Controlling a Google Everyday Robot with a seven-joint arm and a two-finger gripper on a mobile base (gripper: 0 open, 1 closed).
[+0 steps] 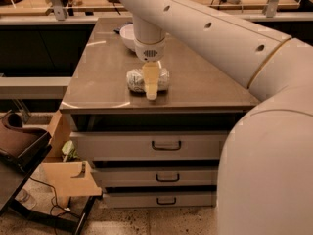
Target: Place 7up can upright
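Grasping seems the step in hand: the end effector (151,84) sits low over the 7up can (164,79), which lies on its side near the front edge of the tabletop (210,84). Whether it pinches the can I cannot tell. Next comes lifting and tipping it onto one flat end. Thin, shiny, round metal could roll or dent.

The tool (151,85), down over the 7up can (134,80), hides its middle; the arm (205,28) covers part of the bowl (126,36).

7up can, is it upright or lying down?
Lying down: the 7up can stretches sideways on the cabinet top, the hand over its middle.
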